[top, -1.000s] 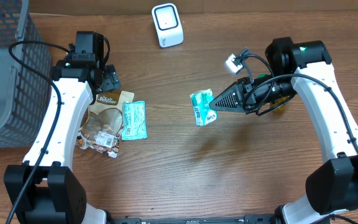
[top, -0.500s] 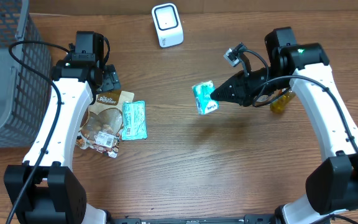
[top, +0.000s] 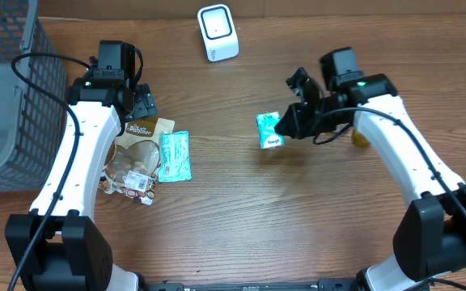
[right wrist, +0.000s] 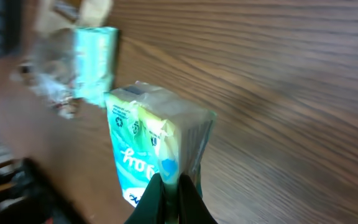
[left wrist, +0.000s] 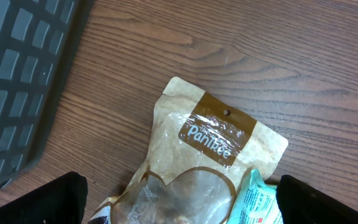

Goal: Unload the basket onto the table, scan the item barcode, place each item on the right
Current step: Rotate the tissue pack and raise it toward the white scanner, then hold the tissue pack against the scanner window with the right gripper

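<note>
I see a brown wood table with a grey basket at the left and a white scanner at the far edge. The left of my right wrist view is blurry, and a yellow thing is half hidden behind the right arm. I can't find the barcode. The right claw pinches the green pack, held up right of the middle, its long side running far to near. The left claw is spread wide over a brown pouch.

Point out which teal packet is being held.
The mid-table teal packet, pinched in the right gripper; the other teal packet lies loose beside the brown pouch.
</note>
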Robot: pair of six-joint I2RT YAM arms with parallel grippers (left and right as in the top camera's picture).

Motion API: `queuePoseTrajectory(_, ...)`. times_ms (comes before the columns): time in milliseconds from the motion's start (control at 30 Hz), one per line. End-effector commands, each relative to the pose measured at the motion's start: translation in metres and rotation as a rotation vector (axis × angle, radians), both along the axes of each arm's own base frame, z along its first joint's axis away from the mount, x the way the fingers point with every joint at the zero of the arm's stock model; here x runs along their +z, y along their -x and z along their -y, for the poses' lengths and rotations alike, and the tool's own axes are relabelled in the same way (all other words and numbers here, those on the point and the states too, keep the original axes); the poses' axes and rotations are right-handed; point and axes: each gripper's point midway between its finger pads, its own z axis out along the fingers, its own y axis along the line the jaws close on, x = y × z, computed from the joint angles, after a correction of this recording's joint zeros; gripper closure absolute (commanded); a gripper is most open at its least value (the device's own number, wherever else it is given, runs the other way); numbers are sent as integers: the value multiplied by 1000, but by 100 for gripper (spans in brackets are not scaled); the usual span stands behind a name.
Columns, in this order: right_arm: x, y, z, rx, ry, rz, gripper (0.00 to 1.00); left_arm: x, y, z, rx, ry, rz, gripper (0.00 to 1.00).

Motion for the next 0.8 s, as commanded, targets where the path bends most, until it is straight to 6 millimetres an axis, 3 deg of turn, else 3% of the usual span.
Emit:
queuePoseTrajectory(0,28,-21,-1,-80,130,124,97,-2,-2,2,-6,-10,-5,0)
queuePoseTrajectory(167,68,-34,-11,-82,219,264,97,-2,-2,2,-6,-10,-5,1)
queuePoseTrajectory(500,192,-69,0,-169,294,505,97,-2,-2,2,-6,-10,-5,0)
queuePoseTrajectory(633,218,-83,-1,-164,304,592,97,-2,-2,2,-6,-10,-5,0)
queuePoseTrajectory(767,220,-104,-2,-170,332,654,97,-2,-2,2,-6,-10,-5,1)
